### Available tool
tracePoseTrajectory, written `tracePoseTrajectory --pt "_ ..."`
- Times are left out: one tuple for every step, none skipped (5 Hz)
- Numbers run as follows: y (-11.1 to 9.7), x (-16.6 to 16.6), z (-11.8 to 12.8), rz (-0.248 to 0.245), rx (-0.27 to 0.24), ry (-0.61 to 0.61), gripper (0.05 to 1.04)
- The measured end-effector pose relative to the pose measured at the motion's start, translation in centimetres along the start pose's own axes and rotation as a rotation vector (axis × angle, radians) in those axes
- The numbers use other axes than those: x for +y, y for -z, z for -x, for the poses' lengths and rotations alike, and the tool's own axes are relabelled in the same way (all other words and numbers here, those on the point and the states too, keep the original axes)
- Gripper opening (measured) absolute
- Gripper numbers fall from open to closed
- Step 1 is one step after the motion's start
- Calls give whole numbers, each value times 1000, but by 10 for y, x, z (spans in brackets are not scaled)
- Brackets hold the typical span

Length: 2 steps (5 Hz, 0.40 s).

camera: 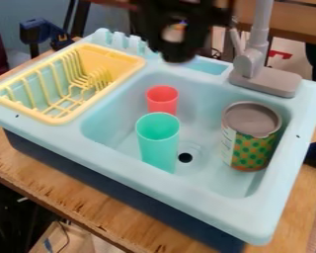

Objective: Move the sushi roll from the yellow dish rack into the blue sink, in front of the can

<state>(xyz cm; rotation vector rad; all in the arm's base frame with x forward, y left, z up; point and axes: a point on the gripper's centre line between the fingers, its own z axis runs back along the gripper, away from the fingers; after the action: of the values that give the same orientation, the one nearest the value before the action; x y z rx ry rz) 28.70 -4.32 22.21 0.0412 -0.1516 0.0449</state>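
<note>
- In the camera view, I see my tool (177,53) above the sink's (197,197) far edge, blurred and dark; I can't tell whether it is released or clenched.
- Nearest below it, the red cup (162,101) stands upright in the basin, its lower part hidden behind the green cup (158,146), also upright, beside the drain hole (185,157).
- The grey-topped can (253,148) stands against or near the basin wall on the picture's right, below the faucet (252,62); the yellow rack (52,120) sits at the other side, all on the wooden bench (75,202).
- I judge both cups to be light, thin plastic: smooth, perhaps slippery, slightly springy, hardly fragile. I'd hold either by its upper wall, squeezing gently.
- The red one's rim looks easiest from above, though the green one crowds it.
- The can seems wider and stiffer, its weight unknown; its side wall would suit a broad hold.
</note>
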Motion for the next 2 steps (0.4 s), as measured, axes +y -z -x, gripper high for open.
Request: tracePoseTrajectory --pt "13 -43 17 39 68 126 579" --pt "25 -54 35 41 134 167 579"
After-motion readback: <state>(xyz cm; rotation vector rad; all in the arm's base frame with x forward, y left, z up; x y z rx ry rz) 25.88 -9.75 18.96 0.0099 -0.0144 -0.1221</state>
